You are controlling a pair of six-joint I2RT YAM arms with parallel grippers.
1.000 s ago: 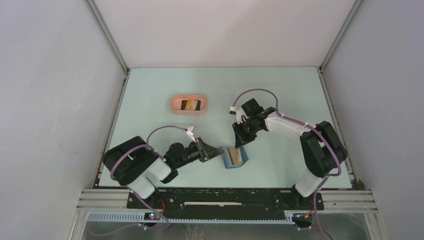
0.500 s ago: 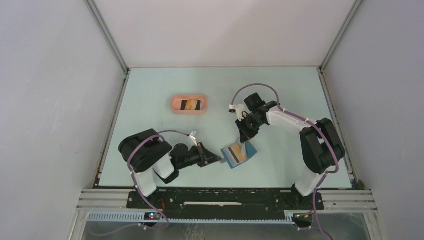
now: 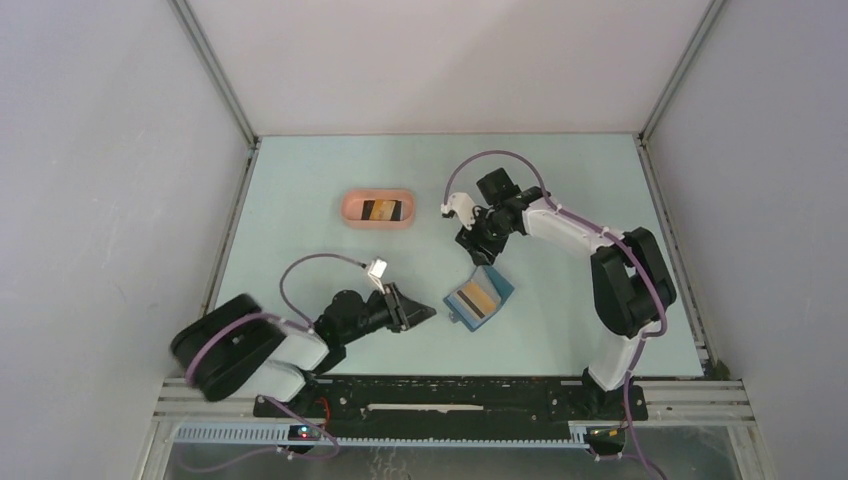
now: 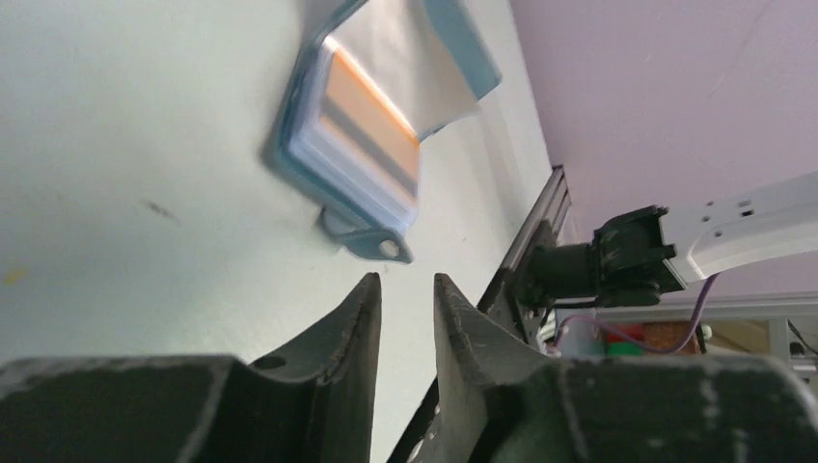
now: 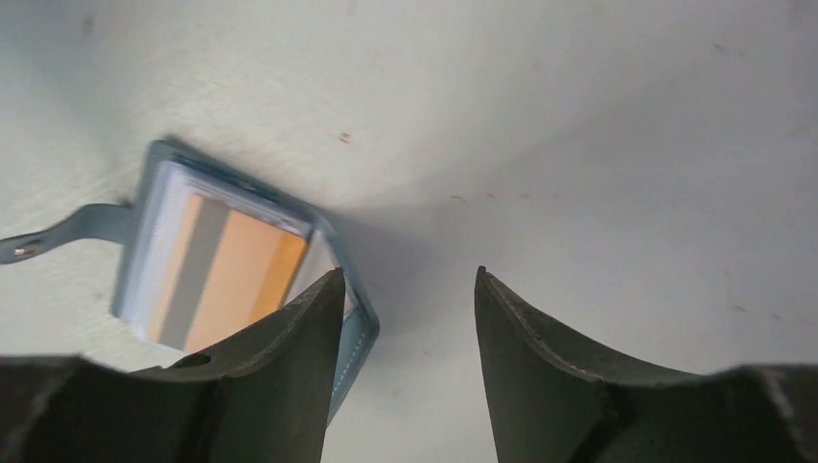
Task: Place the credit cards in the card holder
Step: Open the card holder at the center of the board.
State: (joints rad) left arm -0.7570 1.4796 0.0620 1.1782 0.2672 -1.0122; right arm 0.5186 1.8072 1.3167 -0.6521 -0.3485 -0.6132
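Observation:
The blue card holder (image 3: 479, 299) lies open on the table with a tan-orange credit card (image 3: 481, 297) tucked in its pocket. A second credit card (image 3: 380, 209), black and tan, rests in the pink tray (image 3: 347, 209). My left gripper (image 3: 428, 313) sits just left of the holder, slightly open and holding nothing. In the left wrist view the holder's tab (image 4: 372, 241) lies just beyond my left gripper (image 4: 407, 280). My right gripper (image 3: 472, 252) hovers open just behind the holder. In the right wrist view the card holder (image 5: 355, 323) lies to the left of my empty right gripper (image 5: 410, 275).
The pink oval tray stands at the back left of the light green table (image 3: 560, 180). Metal frame rails (image 3: 670, 210) and grey walls close in both sides. The arm bases stand on the black bar (image 3: 450, 398) at the near edge.
Both grippers have opened and drawn back from the card holder: the left toward its base, the right toward the back. The holder has turned slightly and lies free.

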